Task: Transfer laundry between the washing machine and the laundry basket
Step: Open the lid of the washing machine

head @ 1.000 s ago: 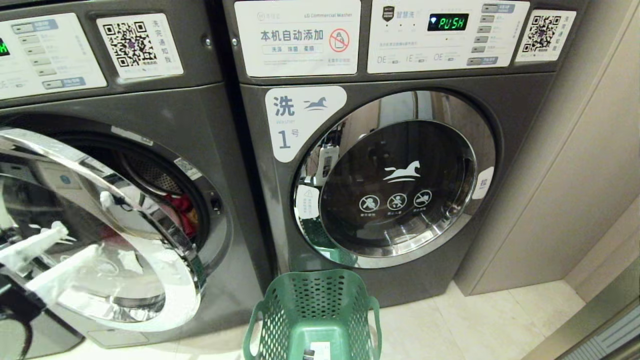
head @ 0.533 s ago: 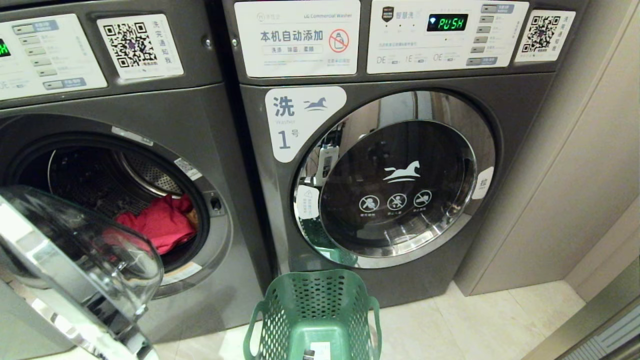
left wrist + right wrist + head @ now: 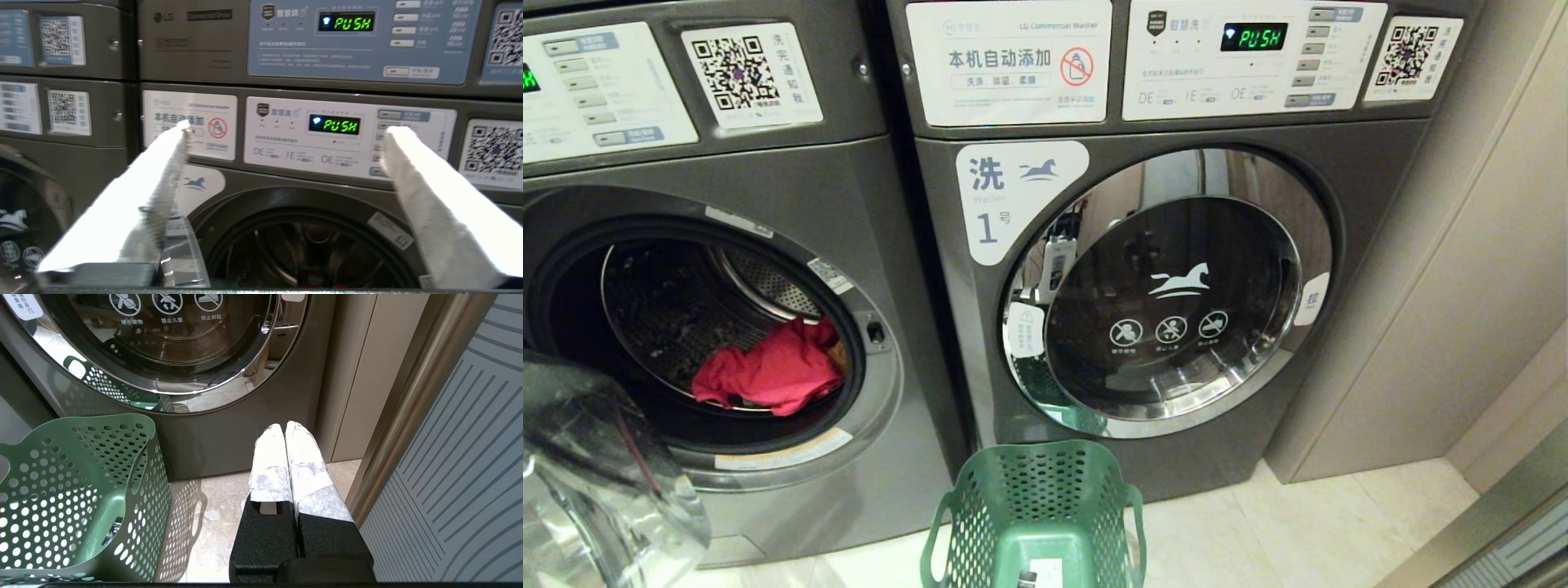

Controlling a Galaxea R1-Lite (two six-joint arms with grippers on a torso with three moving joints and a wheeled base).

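The washing machine (image 3: 792, 188) on the left stands with its glass door (image 3: 596, 474) swung wide open toward the lower left. In its drum lies the laundry: a red-pink garment (image 3: 768, 371) with an orange-yellow bit (image 3: 837, 353) at its right edge. The green laundry basket (image 3: 1037, 506) sits on the floor in front, between the two washers, with no clothes in it. My left gripper (image 3: 288, 130) is open and empty, held up in front of the washing machine (image 3: 286, 196) above its drum opening. My right gripper (image 3: 284, 426) is shut and empty, low over the floor, right of the basket (image 3: 81, 490).
The washer labelled 1 (image 3: 1176, 286) at the right has its door shut. A beige wall panel (image 3: 1462, 286) and a metal door frame (image 3: 408, 416) close in the right side. Dryers (image 3: 204, 41) are stacked above the washers.
The washer door swung from half open to wide open at the lower left, uncovering the drum and the red-pink garment. My left gripper left the head view.
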